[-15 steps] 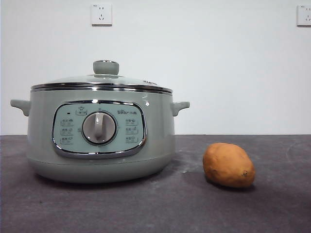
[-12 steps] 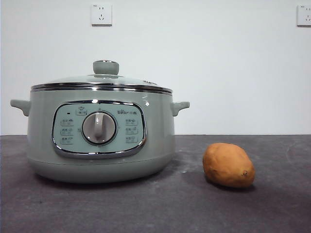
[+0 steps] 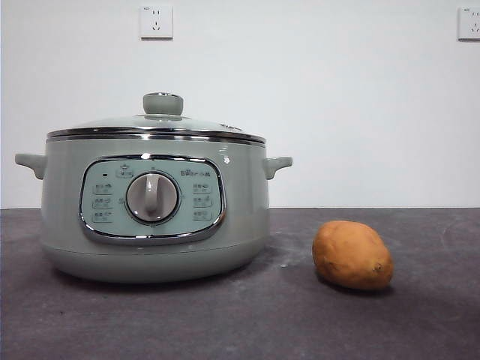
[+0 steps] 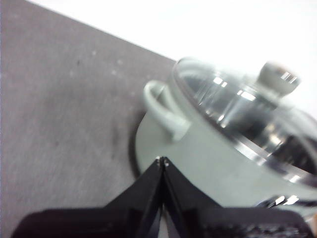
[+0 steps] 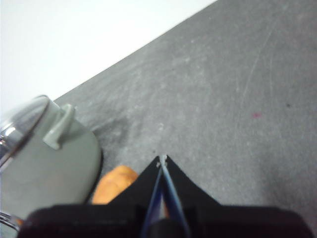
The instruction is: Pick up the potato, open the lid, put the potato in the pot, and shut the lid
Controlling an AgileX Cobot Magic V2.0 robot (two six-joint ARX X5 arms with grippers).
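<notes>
The pale sage-green pot (image 3: 154, 217) stands on the dark table at the left, with the glass lid (image 3: 154, 125) closed on it and its green knob (image 3: 163, 103) on top. The orange-brown potato (image 3: 352, 254) lies on the table to the pot's right, apart from it. Neither arm shows in the front view. My left gripper (image 4: 162, 161) is shut and empty, short of the pot; the lid (image 4: 242, 106) is in its view. My right gripper (image 5: 162, 159) is shut and empty, above the table, with the potato (image 5: 114, 183) partly hidden behind its jaws, next to the pot (image 5: 47, 163).
The dark grey table (image 3: 247, 315) runs to a white wall with two sockets (image 3: 156, 22). Bare tabletop lies in front of the pot and around the potato.
</notes>
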